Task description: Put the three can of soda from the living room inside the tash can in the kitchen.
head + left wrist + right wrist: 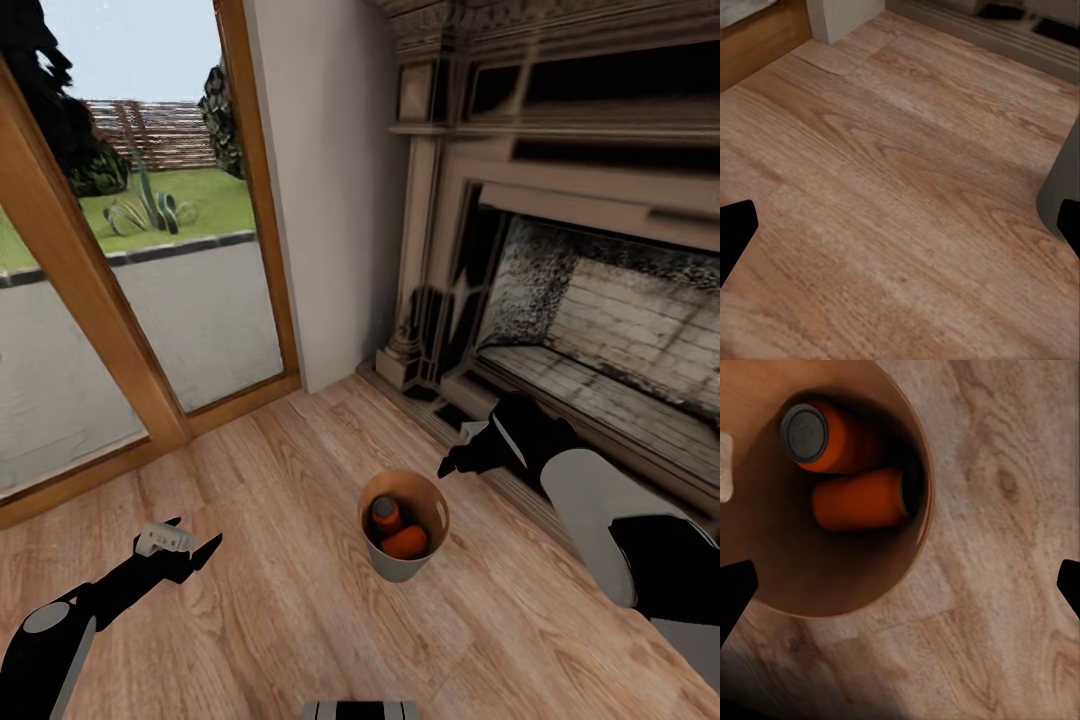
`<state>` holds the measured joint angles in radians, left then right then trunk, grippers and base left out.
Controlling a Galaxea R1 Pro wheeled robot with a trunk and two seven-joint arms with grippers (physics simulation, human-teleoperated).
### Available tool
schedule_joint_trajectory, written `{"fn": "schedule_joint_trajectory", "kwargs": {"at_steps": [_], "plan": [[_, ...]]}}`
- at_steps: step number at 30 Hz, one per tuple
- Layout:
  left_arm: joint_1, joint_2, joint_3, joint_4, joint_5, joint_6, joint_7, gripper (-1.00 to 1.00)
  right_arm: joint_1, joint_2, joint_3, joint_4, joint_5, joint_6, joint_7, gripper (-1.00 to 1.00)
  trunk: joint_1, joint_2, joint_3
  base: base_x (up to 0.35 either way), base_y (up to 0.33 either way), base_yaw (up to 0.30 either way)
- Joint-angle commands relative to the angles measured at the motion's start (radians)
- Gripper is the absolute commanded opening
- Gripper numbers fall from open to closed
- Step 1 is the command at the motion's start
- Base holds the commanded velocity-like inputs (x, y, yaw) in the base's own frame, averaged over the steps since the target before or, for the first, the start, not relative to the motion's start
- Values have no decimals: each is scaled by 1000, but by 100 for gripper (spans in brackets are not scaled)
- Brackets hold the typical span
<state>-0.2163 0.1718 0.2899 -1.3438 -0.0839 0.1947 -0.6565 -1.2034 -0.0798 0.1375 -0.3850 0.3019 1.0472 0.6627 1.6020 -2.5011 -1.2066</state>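
- Tash can (404, 560): upright on wood floor (280, 600), holding two orange cans (859, 499).
- Right claw (463, 455): spread wide, empty, at can's 1 o'clock.
- Left claw (185, 545): parted, empty, at 9 o'clock.

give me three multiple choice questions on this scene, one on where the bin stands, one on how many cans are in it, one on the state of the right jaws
1. Where does the trash can stand?
A. on the wood floor near the fireplace
B. on a kitchen counter
C. on a sofa

2. How many orange cans show inside it?
A. none
B. two
C. five

3. How do the jaws of the right gripper stand?
A. shut on a can
B. shut on the bin's rim
C. open, holding nothing

Answers:
1. A: the head view shows the bin on the floorboards in front of the hearth.
2. B: the right wrist view shows one orange can and a second orange can lying beside it in the bin.
3. C: the two fingertips sit far apart at the picture's edges with nothing between them.
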Motion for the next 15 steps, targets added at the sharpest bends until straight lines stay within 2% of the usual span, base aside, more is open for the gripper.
{"fn": "schedule_joint_trajectory", "kwargs": {"at_steps": [1, 5, 15], "plan": [[0, 0, 0, 0, 0, 0, 0, 100, 1, -1, 0, 0, 0, 0, 0, 100, 0, 0, 4, 0, 0, 0], [0, 0, 0, 0, 0, 0, 0, 100, 9, -1, -1, 0, 0, 0, 0, 100, -4, 4, 19, 0, 0, 0], [-1, 0, 0, 0, -1, 5, 4, 100, 25, -2, -2, -1, 0, 0, 0, 100, -42, 74, 50, 0, 0, 0]]}}
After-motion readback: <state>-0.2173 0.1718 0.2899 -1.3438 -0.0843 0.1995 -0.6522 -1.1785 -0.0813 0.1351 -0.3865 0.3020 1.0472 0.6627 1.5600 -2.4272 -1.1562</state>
